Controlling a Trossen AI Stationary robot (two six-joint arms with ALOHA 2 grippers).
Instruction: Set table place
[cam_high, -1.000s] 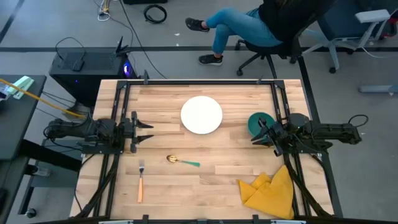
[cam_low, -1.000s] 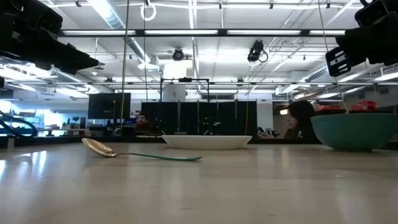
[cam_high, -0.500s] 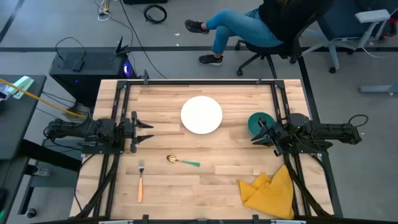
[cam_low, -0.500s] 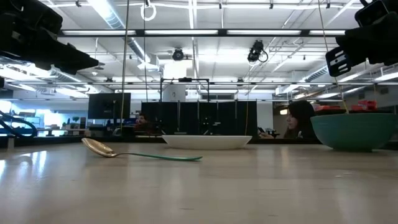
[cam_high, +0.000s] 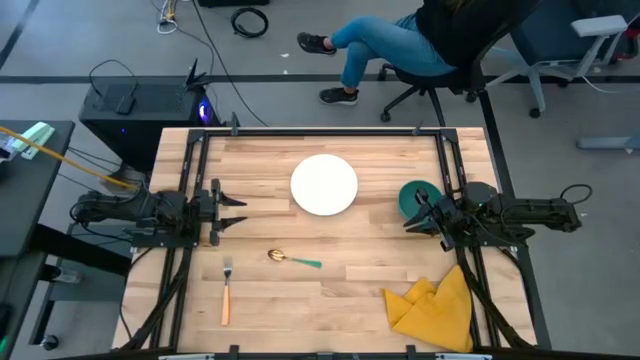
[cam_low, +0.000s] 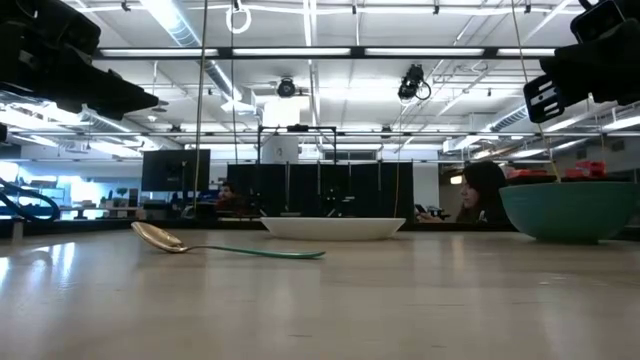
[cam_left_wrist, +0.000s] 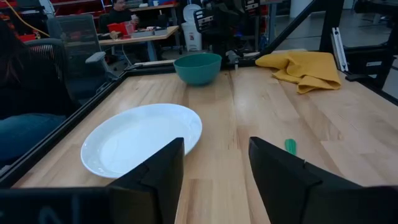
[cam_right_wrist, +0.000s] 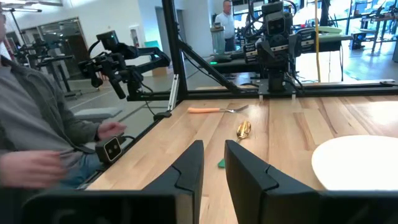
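The white plate (cam_high: 324, 184) lies on the wooden table (cam_high: 300, 310) at the far middle. The teal bowl (cam_high: 413, 195) stands right of it, partly under my right gripper (cam_high: 411, 214). The gold spoon with a teal handle (cam_high: 293, 259) lies flat at the middle. The orange-handled fork (cam_high: 226, 293) lies at the near left. My left gripper (cam_high: 238, 211) is open and empty above the table's left side, left of the plate (cam_left_wrist: 143, 138). My right gripper (cam_right_wrist: 213, 163) is open and empty beside the bowl, pointing toward the spoon (cam_right_wrist: 242, 129).
A crumpled yellow cloth (cam_high: 435, 305) lies at the near right corner. The black frame rails (cam_high: 190, 180) run along both sides of the table under the arms. A person sits on a chair (cam_high: 420, 45) beyond the far edge. Bare wood lies between spoon and cloth.
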